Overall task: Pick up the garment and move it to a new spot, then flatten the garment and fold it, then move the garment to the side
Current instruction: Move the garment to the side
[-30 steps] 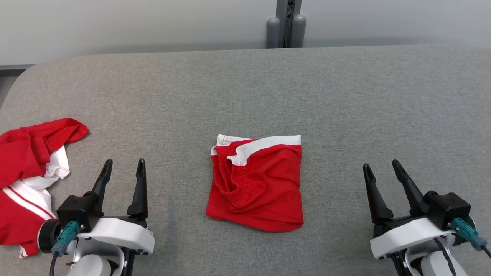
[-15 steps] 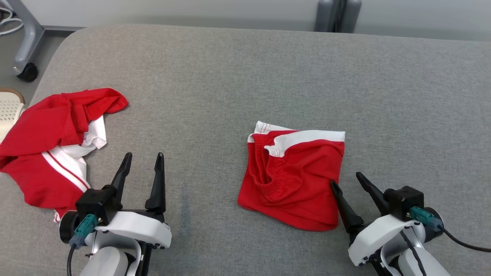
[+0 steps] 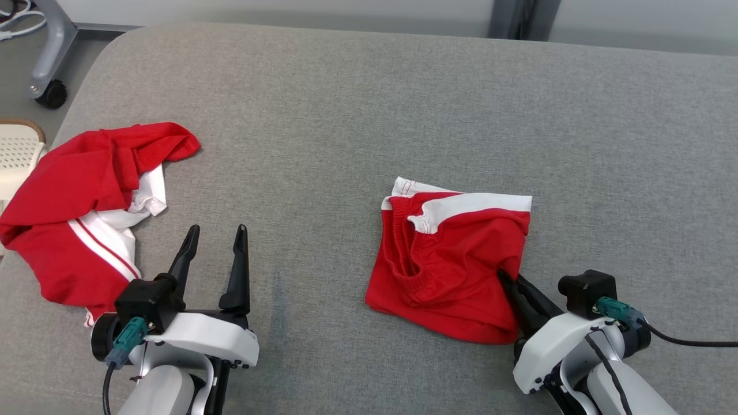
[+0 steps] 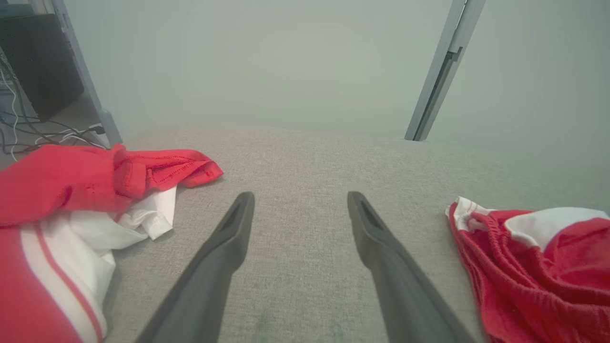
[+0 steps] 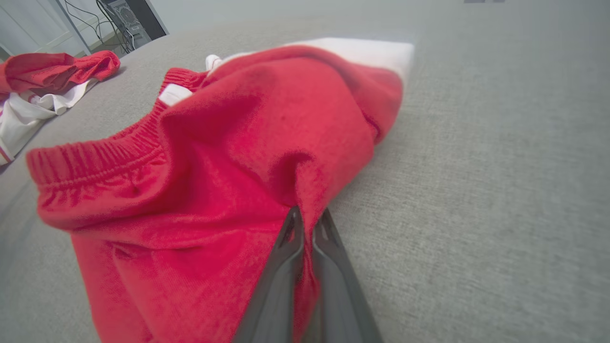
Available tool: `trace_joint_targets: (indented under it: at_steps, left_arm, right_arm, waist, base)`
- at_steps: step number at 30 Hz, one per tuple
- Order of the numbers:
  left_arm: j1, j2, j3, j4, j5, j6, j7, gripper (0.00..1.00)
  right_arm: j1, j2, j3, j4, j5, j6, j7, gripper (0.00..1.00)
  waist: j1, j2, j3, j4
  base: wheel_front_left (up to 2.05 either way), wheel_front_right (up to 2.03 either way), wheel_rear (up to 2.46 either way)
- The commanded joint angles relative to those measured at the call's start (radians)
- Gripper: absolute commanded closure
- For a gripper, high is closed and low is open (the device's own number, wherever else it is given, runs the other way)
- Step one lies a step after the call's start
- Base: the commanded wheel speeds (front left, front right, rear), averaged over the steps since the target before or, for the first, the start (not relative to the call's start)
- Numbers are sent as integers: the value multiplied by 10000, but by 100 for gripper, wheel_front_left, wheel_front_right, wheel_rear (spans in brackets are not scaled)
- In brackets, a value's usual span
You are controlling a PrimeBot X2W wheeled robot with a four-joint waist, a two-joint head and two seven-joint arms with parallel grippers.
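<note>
Your folded red-and-white knit garment (image 3: 447, 265) lies mid grey fabric bench (image 3: 346, 104), right gripper (image 3: 506, 279) jaws pinching its right edge, left gripper (image 3: 217, 230) jaws spread, empty, near crumpled red-and-white cloth (image 3: 75, 213).

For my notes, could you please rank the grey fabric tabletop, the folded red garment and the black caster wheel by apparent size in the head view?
Largest first:
grey fabric tabletop
folded red garment
black caster wheel
</note>
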Motion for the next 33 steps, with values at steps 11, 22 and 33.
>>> trace_joint_targets:
  at_steps: [11, 22, 33]
  left_arm:
    - [-126, 420, 149, -332, 161, 110, 66, 0]
    - [-765, 1024, -92, -1121, 558, 102, 804, 0]
    - [-1703, 1218, -468, -1677, 924, -51, 1343, 0]
  right_arm:
    - [371, -363, -328, -541, -129, 4, -373, 100]
    - [-344, -589, -1429, -688, -644, 2, -686, 100]
    - [-2962, -1888, -2205, 1842, -1196, 2, -1350, 100]
  waist:
    - [0, 0, 31, -1731]
    - [0, 0, 668, -3891]
    - [0, 0, 1306, -4298]
  base:
    - [0, 0, 0]
    - [0, 0, 0]
    - [0, 0, 0]
